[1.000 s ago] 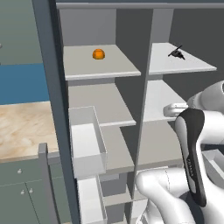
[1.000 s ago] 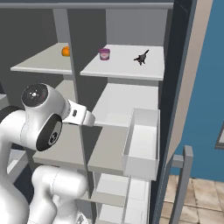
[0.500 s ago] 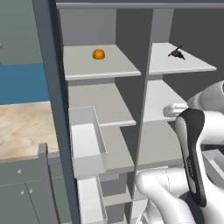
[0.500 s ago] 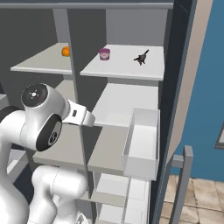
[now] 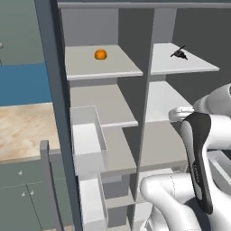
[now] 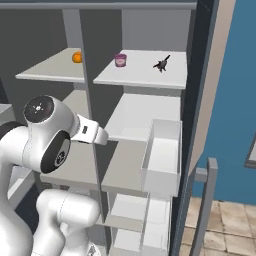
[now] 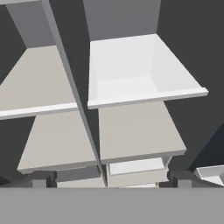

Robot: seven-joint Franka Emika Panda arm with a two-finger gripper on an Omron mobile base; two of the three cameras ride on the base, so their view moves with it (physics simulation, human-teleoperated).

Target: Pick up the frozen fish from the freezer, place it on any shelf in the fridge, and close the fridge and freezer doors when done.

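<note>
The tall dark unit stands open, split by a grey upright into the wider fridge and the narrower freezer. Both doors are swung out, with clear bins on their inner sides. A wood-topped desk with green cabinets lies beyond the fridge door. The white arm rises in front of the middle shelves. The top fridge shelf carries a round orange item. On the top freezer shelf, a small pink cup stands toward the divider and the frozen fish lies well apart from it, nearer the door side. The pincer is spread wide and holds nothing, facing the middle shelves at the divider.
</note>
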